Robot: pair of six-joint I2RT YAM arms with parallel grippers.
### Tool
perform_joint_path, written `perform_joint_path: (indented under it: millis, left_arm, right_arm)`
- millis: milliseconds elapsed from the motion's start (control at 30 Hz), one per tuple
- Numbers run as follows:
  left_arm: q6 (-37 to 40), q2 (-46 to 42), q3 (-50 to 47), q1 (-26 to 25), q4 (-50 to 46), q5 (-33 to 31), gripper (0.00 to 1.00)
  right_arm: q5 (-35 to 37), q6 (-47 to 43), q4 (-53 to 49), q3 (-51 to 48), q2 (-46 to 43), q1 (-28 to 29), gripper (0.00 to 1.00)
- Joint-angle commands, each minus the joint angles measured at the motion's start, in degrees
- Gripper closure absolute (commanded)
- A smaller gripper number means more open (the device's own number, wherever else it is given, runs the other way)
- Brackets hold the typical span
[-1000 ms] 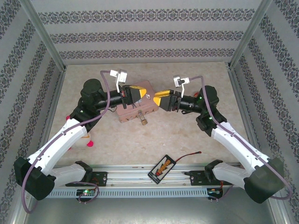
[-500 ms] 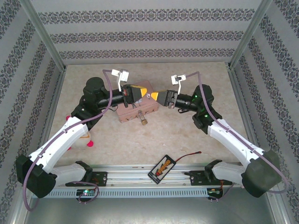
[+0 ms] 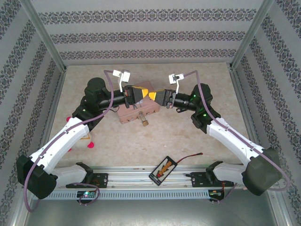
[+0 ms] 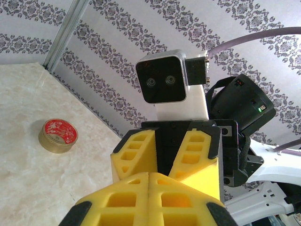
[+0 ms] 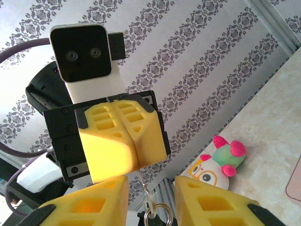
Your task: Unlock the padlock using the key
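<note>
Looking in, we saw the left hand [image 5: 134,160] clamped on one slim greyish metal key [image 5: 146,193], the right hand [image 5: 151,186] half-open astride it; one small brass padlock [image 3: 145,123] lay on the surface [image 3: 188,136].

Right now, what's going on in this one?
Both arms are raised above the pink tin, grippers facing each other. The left gripper is shut on the key, whose ring dangles below. The right gripper is open, one finger either side of that ring, not gripping. The padlock lies untouched by the tin's near edge.
</note>
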Motion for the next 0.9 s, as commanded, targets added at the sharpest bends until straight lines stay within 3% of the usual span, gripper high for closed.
perform_joint_path:
  millis: [0, 667, 867]
  left_arm:
    - [-0.75, -0.09, 0.81, -0.02, 2.87, -0.59, 1.00]
    - [-3.43, 0.92, 0.75, 0.60, 4.98, -1.49, 1.00]
    - [-3.89, 0.95, 0.44, 0.71, 5.29, -1.56, 1.00]
  right_arm:
    - [-1.01, -0.71, 2.29, 1.36, 0.16, 0.70, 0.69]
    - [-1.46, -1.05, 2.52, 0.79, 0.99, 1.31, 0.75]
    - [-1.63, -1.16, 2.57, 0.58, 0.95, 1.17, 0.82]
